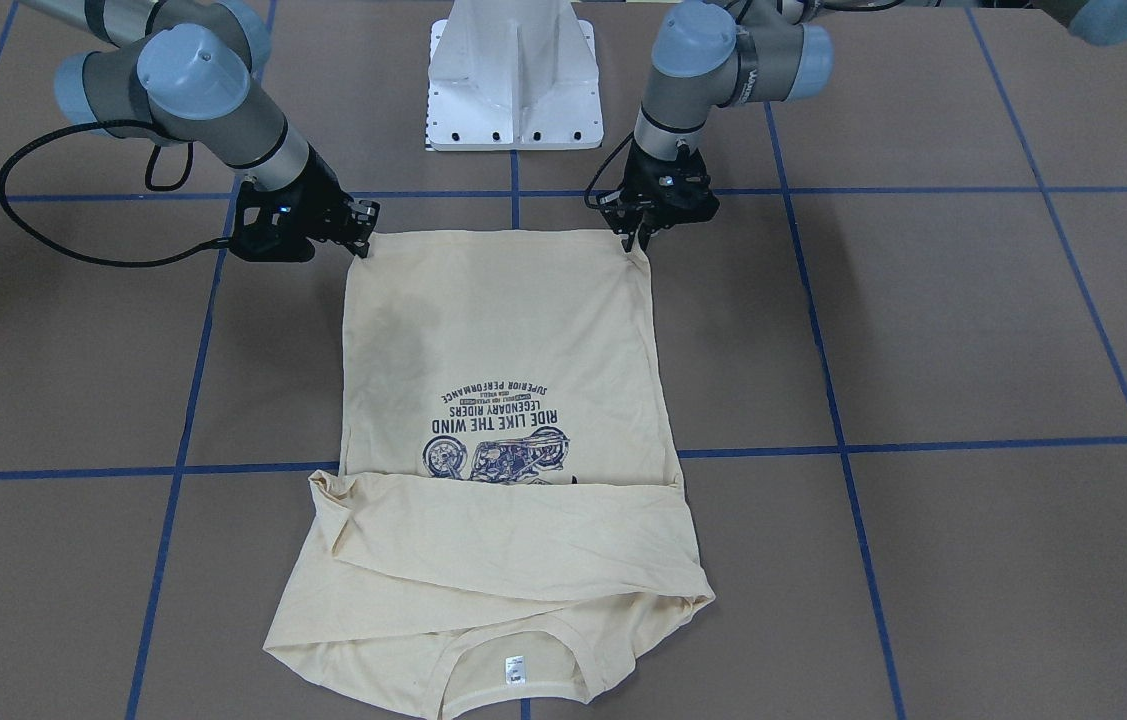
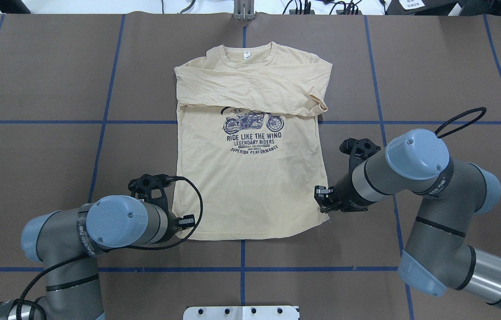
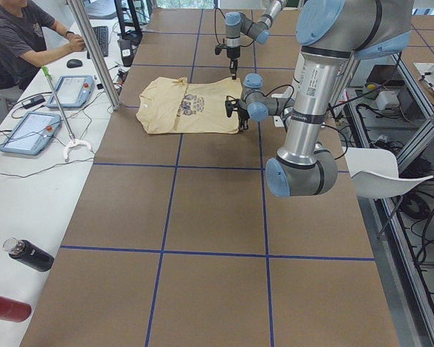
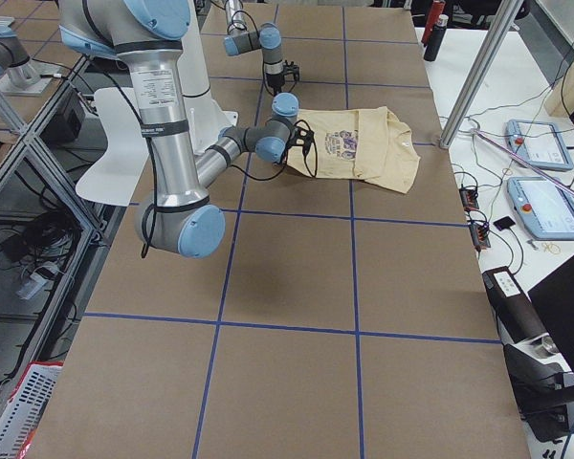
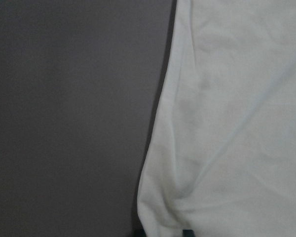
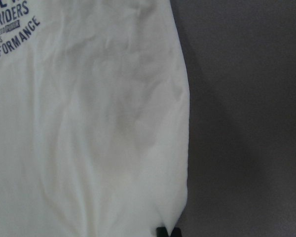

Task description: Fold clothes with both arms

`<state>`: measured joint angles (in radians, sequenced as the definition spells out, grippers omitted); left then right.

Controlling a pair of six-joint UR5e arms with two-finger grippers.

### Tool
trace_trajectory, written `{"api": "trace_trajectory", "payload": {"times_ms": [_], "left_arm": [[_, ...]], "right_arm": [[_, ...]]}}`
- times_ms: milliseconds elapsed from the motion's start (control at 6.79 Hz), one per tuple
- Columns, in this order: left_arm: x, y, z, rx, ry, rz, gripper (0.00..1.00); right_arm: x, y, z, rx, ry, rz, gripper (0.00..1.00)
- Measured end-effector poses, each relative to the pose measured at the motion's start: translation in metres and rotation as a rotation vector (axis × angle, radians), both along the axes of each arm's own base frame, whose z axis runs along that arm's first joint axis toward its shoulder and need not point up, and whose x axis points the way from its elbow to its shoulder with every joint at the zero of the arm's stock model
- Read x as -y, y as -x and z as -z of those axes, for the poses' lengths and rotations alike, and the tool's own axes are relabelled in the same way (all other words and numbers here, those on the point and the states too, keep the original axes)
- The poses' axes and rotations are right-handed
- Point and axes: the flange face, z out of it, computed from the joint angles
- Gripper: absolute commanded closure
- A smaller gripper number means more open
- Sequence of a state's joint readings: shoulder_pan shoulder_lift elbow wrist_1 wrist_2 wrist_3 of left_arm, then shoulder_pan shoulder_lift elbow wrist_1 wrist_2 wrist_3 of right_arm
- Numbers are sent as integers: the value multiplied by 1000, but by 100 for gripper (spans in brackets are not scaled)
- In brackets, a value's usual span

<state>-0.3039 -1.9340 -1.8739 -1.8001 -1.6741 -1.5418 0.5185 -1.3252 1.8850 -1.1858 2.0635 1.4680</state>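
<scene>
Your left arm (image 2: 117,222) and right arm (image 2: 414,162) match: silver tubes, grey joints, round light blue caps, black bands at the joints with white lettering. Black cables (image 2: 460,117) loop off both wrists. The left gripper (image 1: 639,240) and right gripper (image 1: 363,235) are black. The white metal pedestal (image 1: 513,80) has dark bolt spots along its edge.

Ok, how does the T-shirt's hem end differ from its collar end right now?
The hem end is raised at the right gripper's corner; the collar end is creased, with the sleeves folded across it. The hem end has the left gripper and right gripper at its corners; the collar end has neither near it. Only the collar end rests fully on the table; both ends are print side up.
</scene>
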Motion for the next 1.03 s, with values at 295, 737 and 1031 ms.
{"api": "trace_trajectory", "payload": {"times_ms": [295,737,1031], "left_arm": [[-2,14,15,-21,-5,1,100],[-7,27,30,-47,0,-16,100],[-22,30,30,-57,3,-63,100]], "right_arm": [[-1,-2,0,2,4,5,100],[-12,-26,-7,1,32,13,100],[-36,-46,-15,-7,133,11,100]]}}
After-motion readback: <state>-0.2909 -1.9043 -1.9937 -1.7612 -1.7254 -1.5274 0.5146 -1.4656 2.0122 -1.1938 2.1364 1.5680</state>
